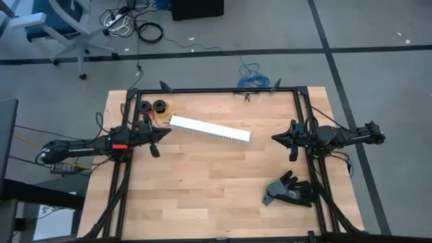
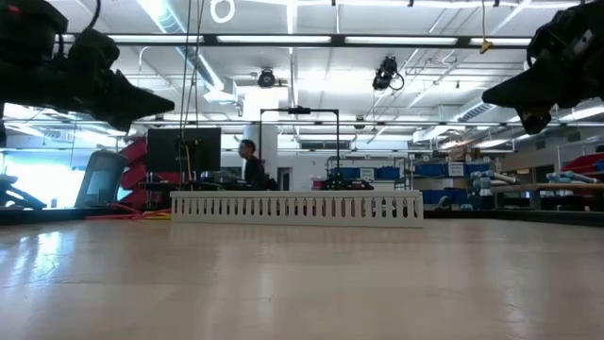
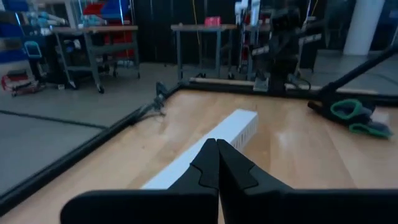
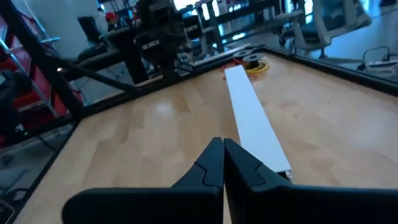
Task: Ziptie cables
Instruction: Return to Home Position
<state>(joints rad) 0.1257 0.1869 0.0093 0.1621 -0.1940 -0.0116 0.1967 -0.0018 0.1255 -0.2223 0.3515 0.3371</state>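
Note:
The ziptie does not show in any view. A long white slotted duct (image 1: 209,129) lies flat on the wooden table, slanting from far left toward the middle; it also shows in the low view (image 2: 296,206). My left gripper (image 1: 166,133) hovers shut just left of the duct's left end, pointing level along it (image 3: 216,143). My right gripper (image 1: 275,138) hovers shut a short way right of the duct's right end (image 4: 222,143). Neither gripper holds anything.
Two small black wire spools (image 1: 154,106) sit at the far left beside the duct. A black and green glove (image 1: 289,190) lies near right. A black frame (image 1: 216,90) borders the table. A blue coil (image 1: 251,77) lies on the floor beyond the far edge.

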